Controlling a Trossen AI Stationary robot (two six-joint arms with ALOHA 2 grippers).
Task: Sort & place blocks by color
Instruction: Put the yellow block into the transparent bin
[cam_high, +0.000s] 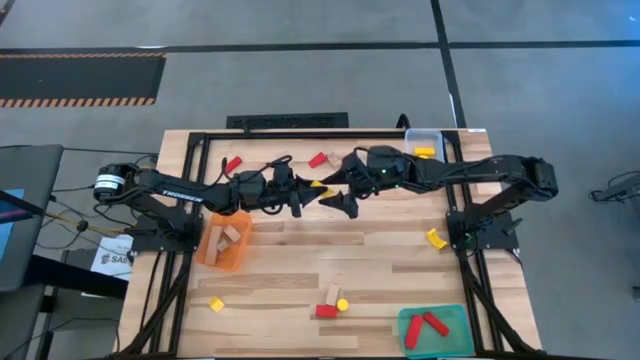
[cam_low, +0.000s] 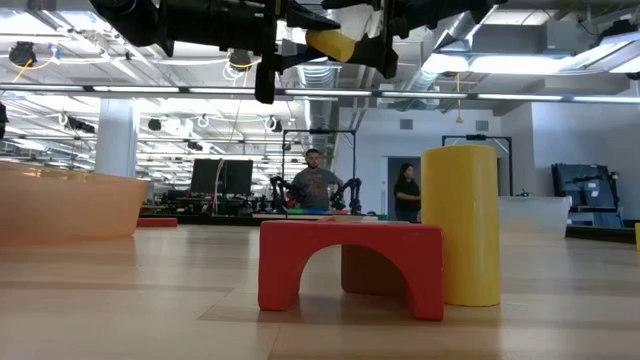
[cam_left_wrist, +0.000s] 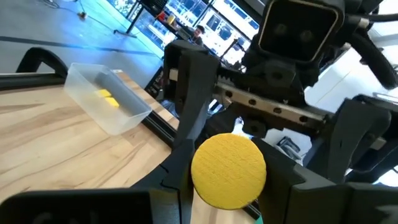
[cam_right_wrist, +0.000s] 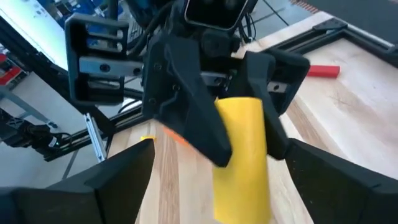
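Grip of the left gripper (cam_high: 311, 191) on a smooth yellow cylinder block (cam_high: 318, 185), fingers narrow around its side, high over the middle of the pale wooden table (cam_high: 380, 265). Facing it head-on, nearly touching: the right gripper (cam_high: 336, 197), fingers spread wide on either side of the same cylinder, not closed on it.

Beneath and beyond the pair, toward the far edge: a flat red block (cam_high: 233, 164), another red block (cam_high: 318, 159) and a small plain wood block (cam_high: 333, 157) beside it. At the far right corner, a clear plastic tray (cam_high: 424, 133) with two yellow blocks (cam_high: 425, 152) inside. Just under the left arm, an orange translucent tray (cam_high: 205, 255) with several plain wood blocks (cam_high: 232, 236).

Near the front edge, a cluster: red arch-shaped block (cam_low: 350, 265), upright second yellow cylinder (cam_low: 460, 225) just beside it, a wood block (cam_high: 333, 294) behind. Well apart, a loose yellow cube (cam_high: 216, 304) at front left and a yellow wedge-like block (cam_high: 436, 238) by the right arm's base. At front right, a green tray (cam_high: 455, 312) with two red bars (cam_high: 425, 325).

Far behind the table, two standing people (cam_low: 316, 182).
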